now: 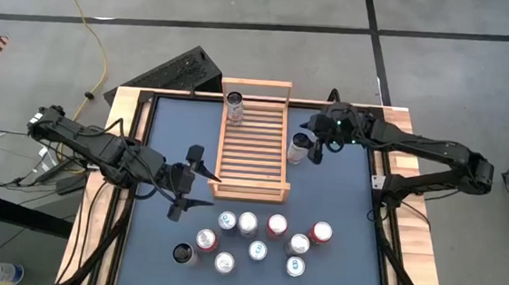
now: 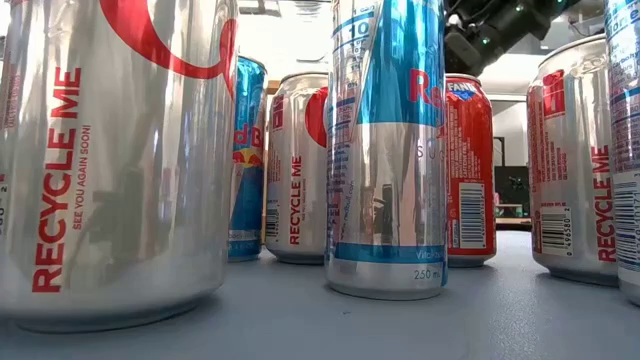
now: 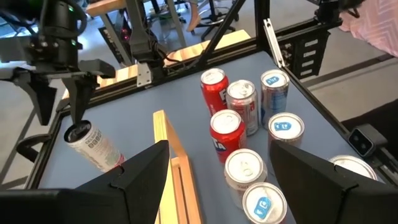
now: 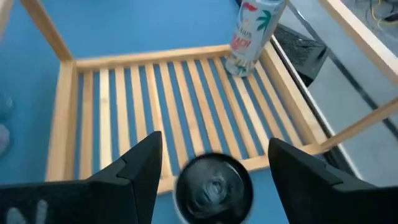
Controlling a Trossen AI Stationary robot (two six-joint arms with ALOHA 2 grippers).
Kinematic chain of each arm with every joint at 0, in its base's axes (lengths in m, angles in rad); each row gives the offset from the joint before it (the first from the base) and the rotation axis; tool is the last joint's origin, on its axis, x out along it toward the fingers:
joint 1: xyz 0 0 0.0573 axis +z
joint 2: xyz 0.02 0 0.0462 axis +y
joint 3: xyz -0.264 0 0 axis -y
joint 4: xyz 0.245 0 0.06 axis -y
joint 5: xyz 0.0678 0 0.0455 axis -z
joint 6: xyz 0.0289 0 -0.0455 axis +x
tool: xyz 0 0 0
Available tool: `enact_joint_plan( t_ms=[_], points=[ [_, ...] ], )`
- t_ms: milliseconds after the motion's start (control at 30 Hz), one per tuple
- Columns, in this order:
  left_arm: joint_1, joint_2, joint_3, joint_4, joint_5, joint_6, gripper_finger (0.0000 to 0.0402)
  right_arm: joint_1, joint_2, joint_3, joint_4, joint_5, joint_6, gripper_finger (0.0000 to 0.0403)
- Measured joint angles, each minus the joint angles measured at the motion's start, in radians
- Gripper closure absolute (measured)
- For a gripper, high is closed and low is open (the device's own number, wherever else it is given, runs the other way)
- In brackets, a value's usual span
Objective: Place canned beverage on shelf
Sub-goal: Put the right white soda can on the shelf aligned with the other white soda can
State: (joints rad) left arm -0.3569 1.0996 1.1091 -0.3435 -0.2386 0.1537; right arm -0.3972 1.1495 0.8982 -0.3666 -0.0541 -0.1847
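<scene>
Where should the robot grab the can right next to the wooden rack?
Around its upper side wall, coming from above. The can stands top-up, leaning a little, beside the shelf. It is round and slim, so one of the fingers fits on each side. The right gripper hangs open over it; the left gripper waits open by the shelf's near end.
</scene>
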Motion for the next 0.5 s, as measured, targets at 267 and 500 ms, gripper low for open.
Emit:
enact_joint_plan(
  t_ms=[267,500],
  points=[
    [0.019,0.000,0.000,-0.006,0.002,-0.001,0.0134,0.010,0.029,0.005,-0.061,0.005,0.007,0.0134],
    [0.080,0.000,0.000,-0.004,0.085,-0.004,0.0134,0.011,0.082,0.005,-0.056,0.080,-0.007,0.0090]
  ],
)
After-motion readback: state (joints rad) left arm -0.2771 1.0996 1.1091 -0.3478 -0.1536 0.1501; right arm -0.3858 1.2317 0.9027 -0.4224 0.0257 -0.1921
